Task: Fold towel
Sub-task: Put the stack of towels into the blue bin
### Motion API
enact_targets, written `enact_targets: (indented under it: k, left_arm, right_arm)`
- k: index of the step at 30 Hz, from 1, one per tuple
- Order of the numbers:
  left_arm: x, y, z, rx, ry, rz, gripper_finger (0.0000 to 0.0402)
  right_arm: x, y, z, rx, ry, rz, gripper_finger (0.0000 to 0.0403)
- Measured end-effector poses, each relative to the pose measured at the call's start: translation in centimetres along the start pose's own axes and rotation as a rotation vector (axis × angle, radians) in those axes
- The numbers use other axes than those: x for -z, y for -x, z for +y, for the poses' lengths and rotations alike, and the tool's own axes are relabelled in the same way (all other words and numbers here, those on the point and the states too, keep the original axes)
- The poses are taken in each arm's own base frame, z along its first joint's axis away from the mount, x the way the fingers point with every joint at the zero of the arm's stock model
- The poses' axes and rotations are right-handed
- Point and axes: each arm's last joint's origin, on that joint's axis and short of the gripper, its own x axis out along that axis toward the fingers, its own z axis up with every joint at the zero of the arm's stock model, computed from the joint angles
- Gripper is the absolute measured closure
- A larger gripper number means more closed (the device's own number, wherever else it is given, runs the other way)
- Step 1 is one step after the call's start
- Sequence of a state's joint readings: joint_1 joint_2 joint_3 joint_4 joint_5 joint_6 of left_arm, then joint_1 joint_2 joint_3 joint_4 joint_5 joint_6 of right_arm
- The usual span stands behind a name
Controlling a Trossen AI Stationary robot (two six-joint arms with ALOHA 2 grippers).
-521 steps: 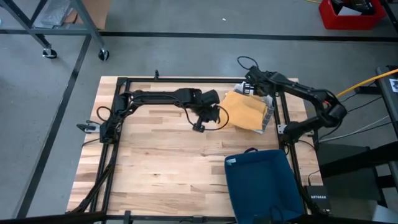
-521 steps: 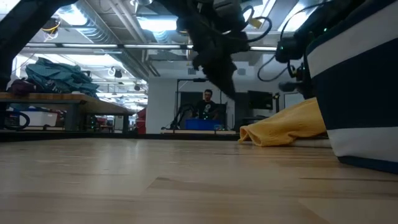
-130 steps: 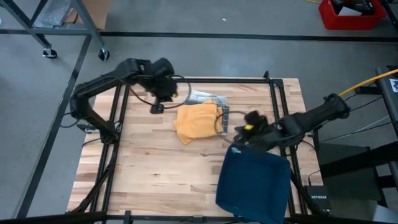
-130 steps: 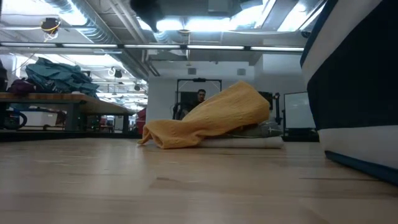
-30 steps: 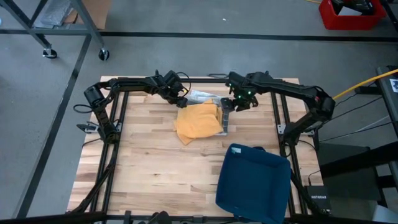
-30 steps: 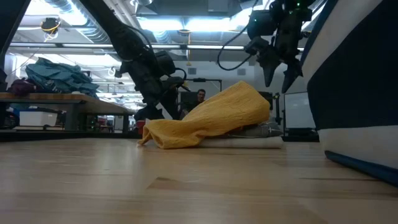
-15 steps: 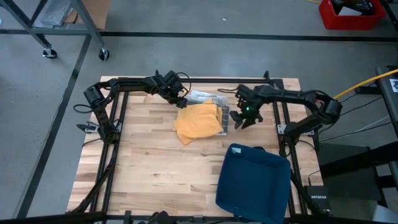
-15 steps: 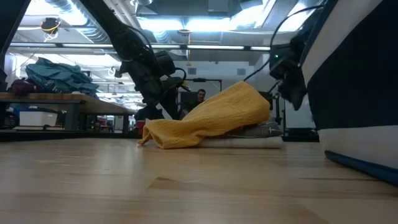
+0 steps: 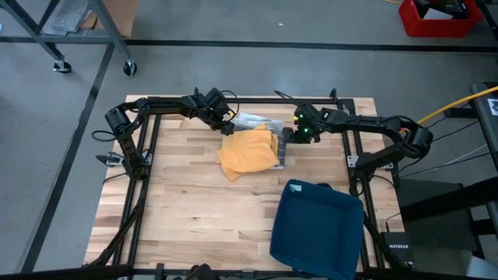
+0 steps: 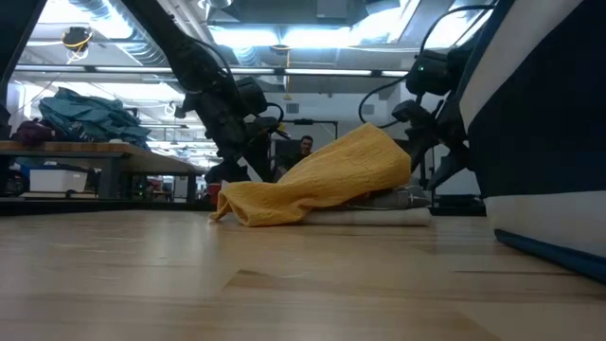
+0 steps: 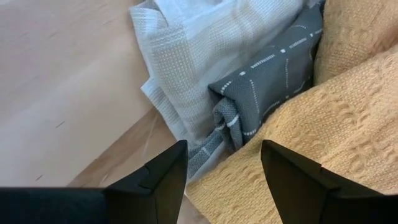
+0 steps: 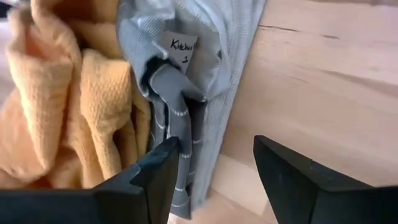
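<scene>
Since half a second ago my right gripper [image 9: 290, 137] has swung back in from the right toward the pile, while the left one has not budged. Its fingers [image 12: 158, 180] stand well apart with nothing between them, hovering just beside the right edge of the heap, where a grey patterned cloth [image 12: 176, 118] and a pale grey cloth [image 12: 230, 37] lie under the yellow towel [image 9: 247, 151]. My left gripper [image 9: 226, 127] is spread wide too, empty, poised at the towel's far-left corner. That towel sits crumpled near the far edge of the table [image 9: 187, 198], about midway across. A dark blue bin [image 9: 317, 225] stands at the near right corner.
</scene>
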State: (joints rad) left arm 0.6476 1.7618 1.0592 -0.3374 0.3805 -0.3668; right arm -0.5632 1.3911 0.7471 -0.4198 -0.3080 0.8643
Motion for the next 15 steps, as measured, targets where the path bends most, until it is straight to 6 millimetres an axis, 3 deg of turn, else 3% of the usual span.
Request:
enact_targets:
  k: [8,15]
  left_arm:
    - [-0.1,0.0,-0.1,0.007,0.036,-0.013,0.0205]
    - [-0.1,0.0,-0.1,0.007,0.047,-0.013,0.0205]
  right_arm:
    - [0.0,-0.1,0.1,0.011,-0.111,-0.02,0.019]
    - [0.8,-1.8,0.6,0.071,-0.13,-0.033,0.019]
